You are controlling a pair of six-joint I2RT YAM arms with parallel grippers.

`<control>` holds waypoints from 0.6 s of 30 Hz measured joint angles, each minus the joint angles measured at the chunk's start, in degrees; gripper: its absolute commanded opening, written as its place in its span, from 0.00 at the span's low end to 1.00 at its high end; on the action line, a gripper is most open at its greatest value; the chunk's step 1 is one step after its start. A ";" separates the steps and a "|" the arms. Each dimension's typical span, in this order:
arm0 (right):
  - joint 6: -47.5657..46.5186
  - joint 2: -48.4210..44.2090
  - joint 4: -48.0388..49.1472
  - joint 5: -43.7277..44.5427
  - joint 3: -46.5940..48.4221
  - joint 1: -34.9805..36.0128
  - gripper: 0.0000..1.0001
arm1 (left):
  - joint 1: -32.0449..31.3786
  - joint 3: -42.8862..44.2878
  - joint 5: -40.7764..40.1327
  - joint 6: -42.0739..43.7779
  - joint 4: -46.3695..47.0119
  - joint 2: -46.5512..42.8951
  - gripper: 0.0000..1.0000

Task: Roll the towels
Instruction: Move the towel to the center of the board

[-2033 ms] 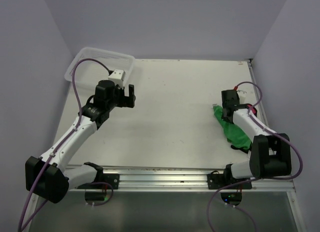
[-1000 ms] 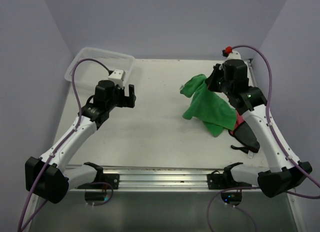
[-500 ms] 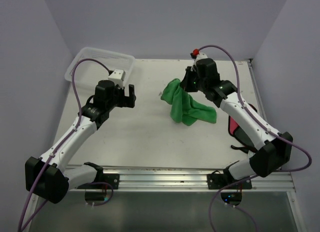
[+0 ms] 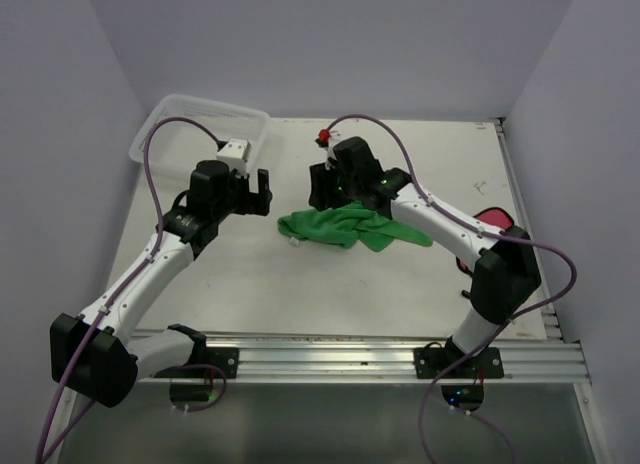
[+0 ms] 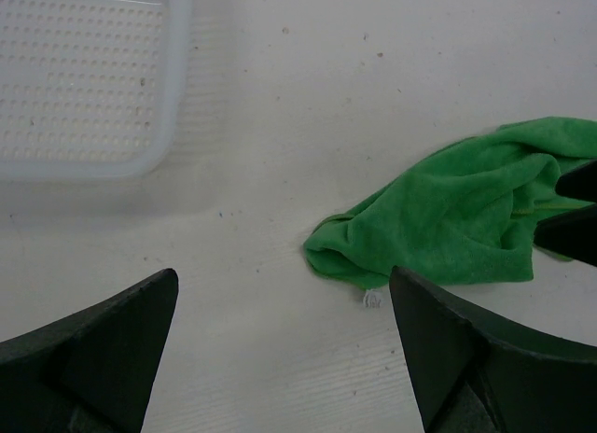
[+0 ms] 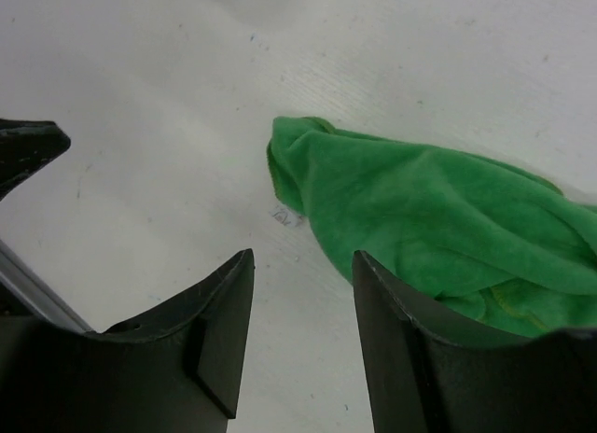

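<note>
Two towels lie on the tabletop. The green towel sits crumpled in a loose heap near the middle, stretched sideways and not rolled. The red towel lies well apart from it, near the right edge. The right arm crosses in front of it, so I see only a strip of red.

My right hand hangs over the far left part of the green towel. Its wrist camera shows both fingers spread apart with bare tabletop between them, so the hand is released and grips nothing. The green cloth lies just beyond the finger on the right of that view; I cannot tell whether it brushes that finger. A small white label sticks out at the towel's edge.

My left hand hovers to the left of the green towel, apart from it. Its wrist camera shows the fingers wide apart with nothing held, so it too is released. Ahead of it the towel's bunched end is in view, and the dark tips of the right hand show against the cloth at the right edge of that view. The white mesh basket stands at the far left corner of the tabletop, beyond the left hand.
</note>
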 measured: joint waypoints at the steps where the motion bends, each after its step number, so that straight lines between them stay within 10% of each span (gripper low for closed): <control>1: 0.04 -0.63 -0.02 0.96 -0.20 -0.46 0.48 | 0.00 0.00 0.02 0.00 0.00 0.00 1.00; 18: 13.49 -18.23 -2.62 14.91 -31.58 -28.92 0.47 | 0.00 0.00 1.88 -0.48 0.00 0.00 1.00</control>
